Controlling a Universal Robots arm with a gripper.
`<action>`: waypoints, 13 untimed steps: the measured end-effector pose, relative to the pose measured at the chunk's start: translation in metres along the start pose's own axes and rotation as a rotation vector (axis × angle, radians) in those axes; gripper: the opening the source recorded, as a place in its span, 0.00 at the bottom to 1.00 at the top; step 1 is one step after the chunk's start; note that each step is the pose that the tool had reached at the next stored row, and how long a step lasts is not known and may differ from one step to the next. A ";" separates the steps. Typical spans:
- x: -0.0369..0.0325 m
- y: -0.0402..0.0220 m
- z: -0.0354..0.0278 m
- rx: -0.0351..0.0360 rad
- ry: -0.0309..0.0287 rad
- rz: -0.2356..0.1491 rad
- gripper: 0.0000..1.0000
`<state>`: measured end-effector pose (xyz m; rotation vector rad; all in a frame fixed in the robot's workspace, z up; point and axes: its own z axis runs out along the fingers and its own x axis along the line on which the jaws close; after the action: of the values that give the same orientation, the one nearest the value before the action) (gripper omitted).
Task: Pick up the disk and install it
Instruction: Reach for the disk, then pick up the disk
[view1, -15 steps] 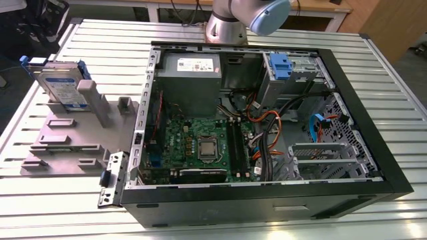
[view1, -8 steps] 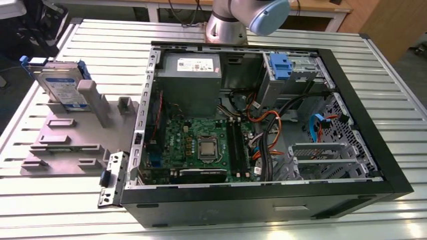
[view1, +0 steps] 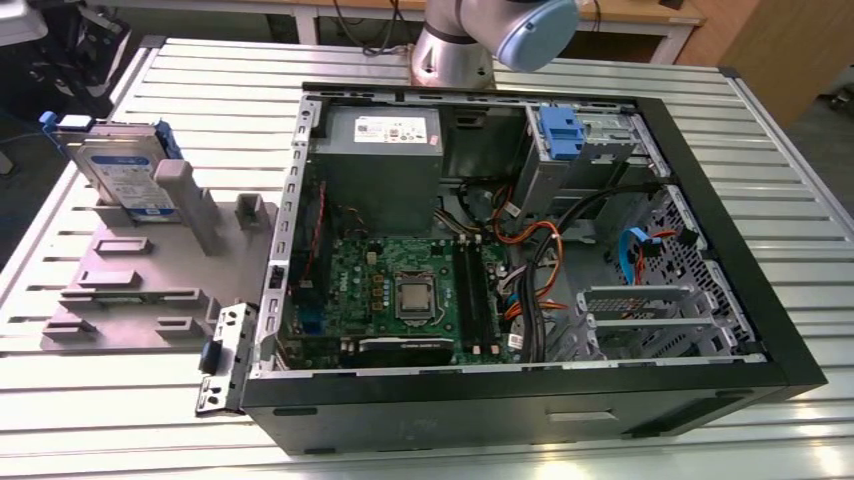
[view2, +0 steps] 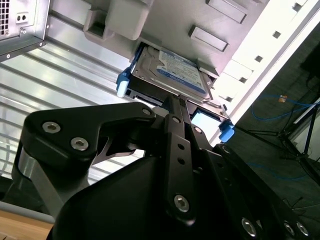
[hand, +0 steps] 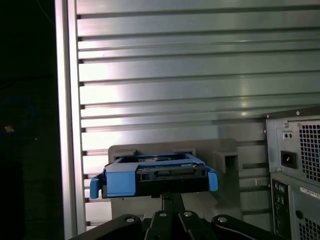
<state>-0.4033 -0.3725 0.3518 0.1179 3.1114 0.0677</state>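
1. disk action is staged on the slatted metal table, the biggest thing on show.
2. open computer case is laid flat on it, insides exposed.
3. grey holder is set just beside the case, at the exterior view's left.
4. disk is propped on edge in that holder.
5. gripper is caught in the first wrist view, jaws pressed together, nothing held, disk ahead.

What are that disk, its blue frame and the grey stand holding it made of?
The disk body looks like bare silver metal, dully shiny, with a paper-like label. Its blue frame looks like matte moulded plastic. The grey stand seems matte plastic too, though I cannot be sure.
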 end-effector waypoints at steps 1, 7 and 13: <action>0.0008 0.0002 0.0011 0.0000 0.0000 0.000 0.11; 0.0053 0.0016 0.0063 0.0000 0.0001 0.000 0.11; 0.0058 0.0016 0.0075 0.0000 0.0001 0.000 0.11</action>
<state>-0.4087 -0.3701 0.3442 0.1179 3.1115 0.0677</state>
